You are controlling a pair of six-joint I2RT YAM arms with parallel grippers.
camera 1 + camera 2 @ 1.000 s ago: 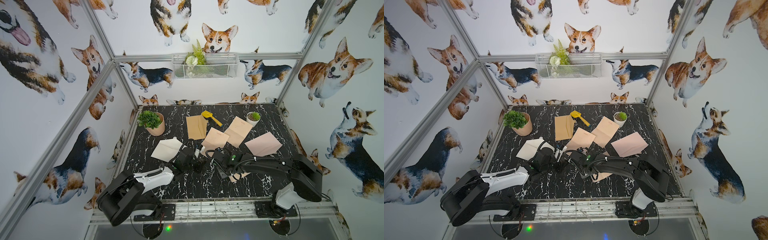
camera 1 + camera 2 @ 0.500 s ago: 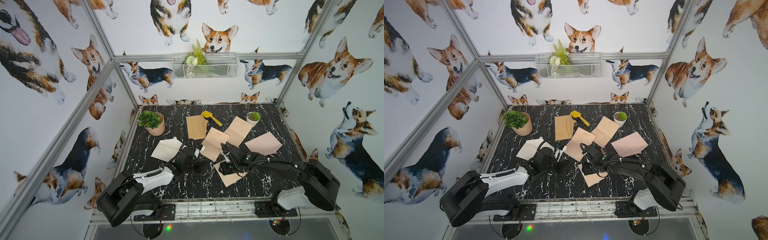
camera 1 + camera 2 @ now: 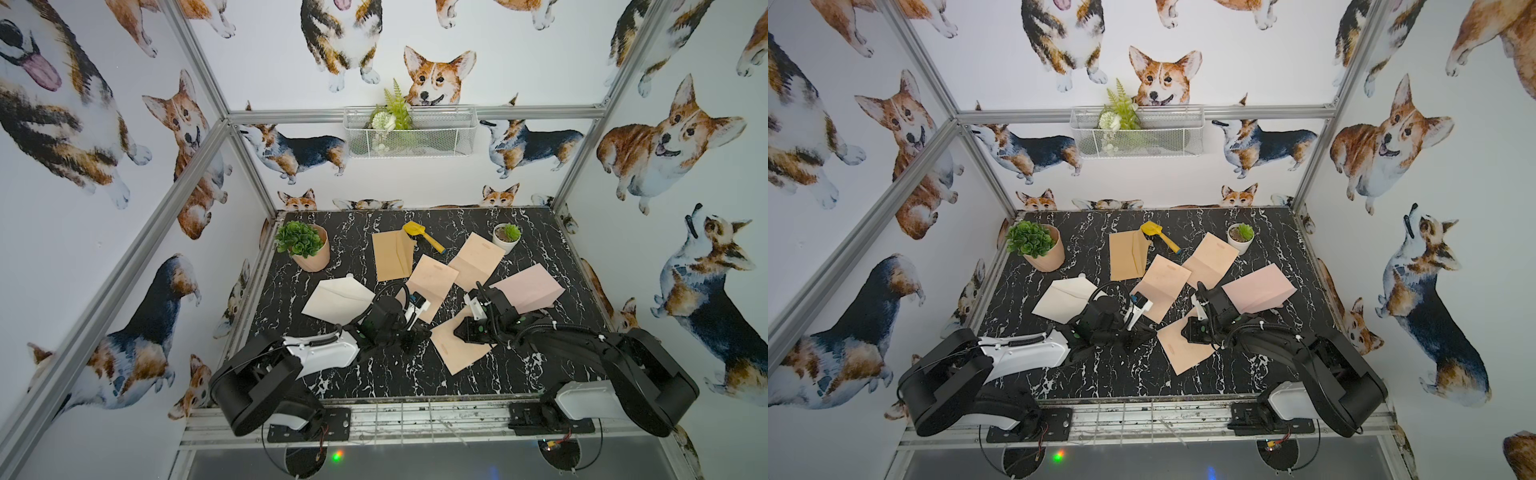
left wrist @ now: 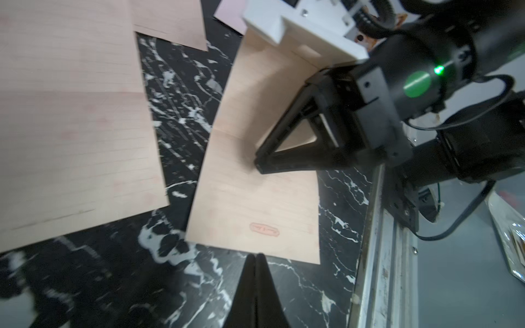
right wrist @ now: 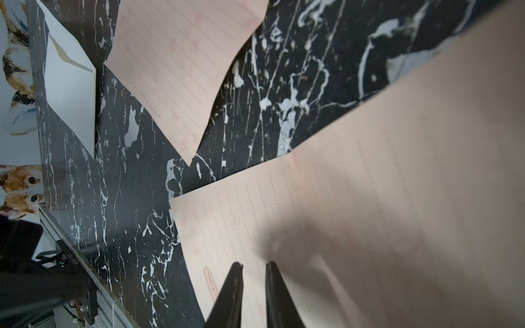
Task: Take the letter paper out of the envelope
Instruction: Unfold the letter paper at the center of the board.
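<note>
A peach lined letter paper lies flat on the black marble table, outside any envelope. Its far end curls up beneath the right wrist. My right gripper hovers low over this sheet, jaws a narrow gap apart with nothing between them. My left gripper is shut and empty, just off the sheet's near-left edge. Three envelopes lie around: white, brown and pink.
Two more peach sheets lie behind the grippers. A yellow toy shovel, a large potted plant and a small white pot stand at the back. The metal front rail runs close by.
My right arm turned with its gripper almost in place, and the peach sheet shifted only a little. Its jaws widened, then narrowed again. The left arm moved to the right.
</note>
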